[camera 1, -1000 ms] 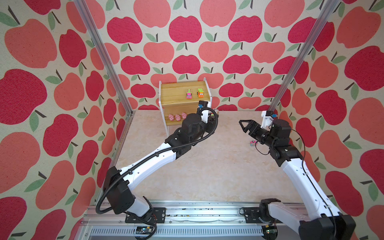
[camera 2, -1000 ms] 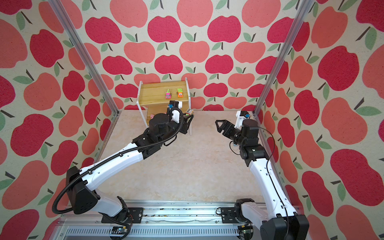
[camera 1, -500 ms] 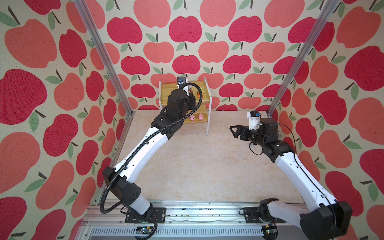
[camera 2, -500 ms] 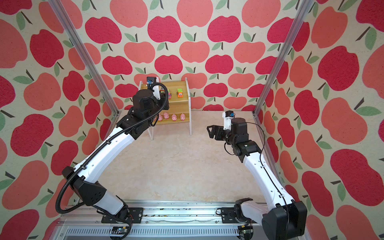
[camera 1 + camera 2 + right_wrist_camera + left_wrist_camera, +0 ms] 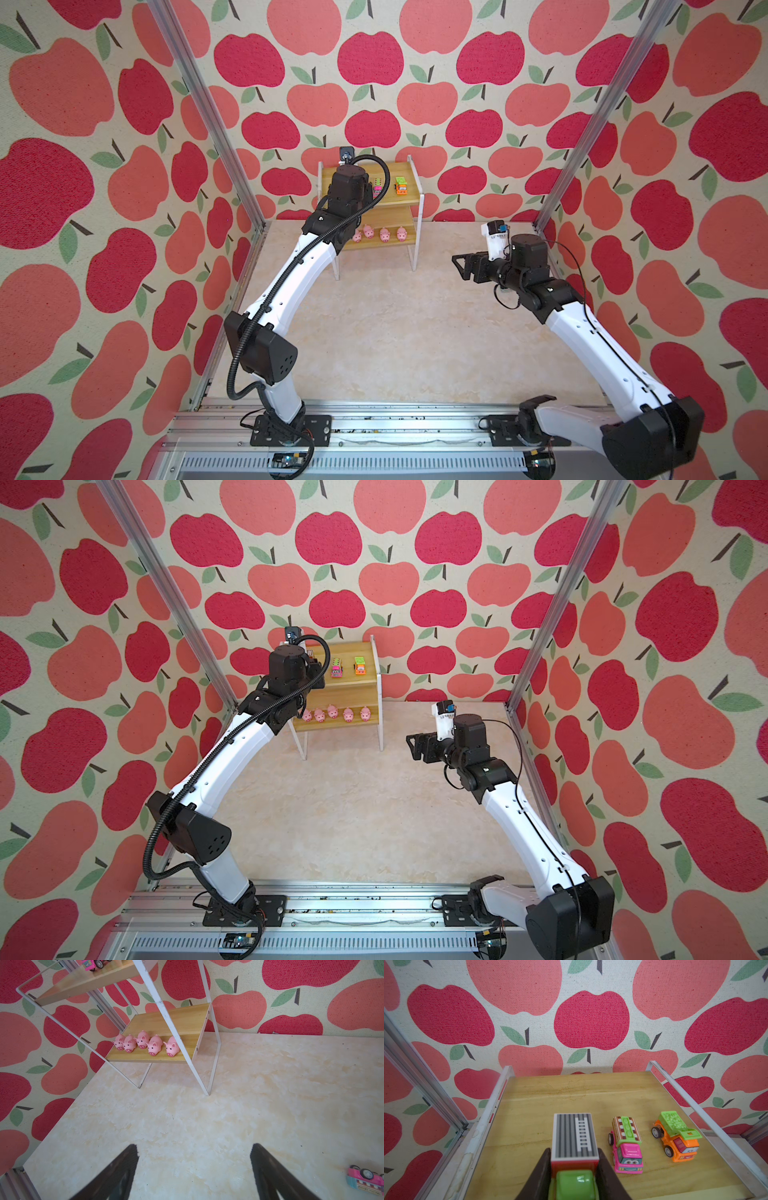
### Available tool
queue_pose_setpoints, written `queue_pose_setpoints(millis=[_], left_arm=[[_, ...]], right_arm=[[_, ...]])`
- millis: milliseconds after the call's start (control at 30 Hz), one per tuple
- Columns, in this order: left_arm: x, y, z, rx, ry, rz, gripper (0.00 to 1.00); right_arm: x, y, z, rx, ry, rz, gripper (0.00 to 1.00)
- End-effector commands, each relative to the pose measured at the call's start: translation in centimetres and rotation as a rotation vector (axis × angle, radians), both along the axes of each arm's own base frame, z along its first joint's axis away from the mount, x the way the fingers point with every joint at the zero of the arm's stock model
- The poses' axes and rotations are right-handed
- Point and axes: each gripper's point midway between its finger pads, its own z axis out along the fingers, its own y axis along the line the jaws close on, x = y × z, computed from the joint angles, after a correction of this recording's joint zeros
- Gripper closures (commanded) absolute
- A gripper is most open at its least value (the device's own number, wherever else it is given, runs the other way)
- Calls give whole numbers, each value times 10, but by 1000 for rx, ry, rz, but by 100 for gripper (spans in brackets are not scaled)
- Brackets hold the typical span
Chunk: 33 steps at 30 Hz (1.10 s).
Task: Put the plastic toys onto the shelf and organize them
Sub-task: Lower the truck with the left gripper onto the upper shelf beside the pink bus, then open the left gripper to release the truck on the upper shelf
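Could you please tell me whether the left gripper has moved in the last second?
Yes. The left gripper, jaws shut on a truck, rose from beside the right front leg of the shelf to above the left of its top board.

**Apple-print booth, evenly lit**

Walls (image 5: pixel 415 62) left, right and far carry red and coral apples with green leaves. Aluminium posts (image 5: pixel 206 108) mark the far corners. The cream marbled floor (image 5: pixel 395 332) meets a metal rail (image 5: pixel 395 415) at the near edge.

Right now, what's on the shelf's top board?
A pink truck and an orange truck stand side by side on the top board. The left gripper holds a green-cab truck beside them; its wheels are covered, so whether it rests on the board cannot be seen.
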Motion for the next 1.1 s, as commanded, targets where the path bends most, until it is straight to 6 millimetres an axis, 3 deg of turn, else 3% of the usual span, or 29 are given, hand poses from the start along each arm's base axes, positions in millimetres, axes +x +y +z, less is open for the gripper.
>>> queue_pose_setpoints(millis=[0, 500, 1067], left_arm=[[7, 3, -5, -37, 35, 8, 66], [34, -9, -33, -60, 125, 17, 66], [47, -12, -47, -29, 165, 42, 66]], right_arm=[[2, 0, 0, -28, -18, 4, 12], [4, -2, -10, -45, -22, 1, 12], [4, -6, -9, -17, -31, -5, 12]])
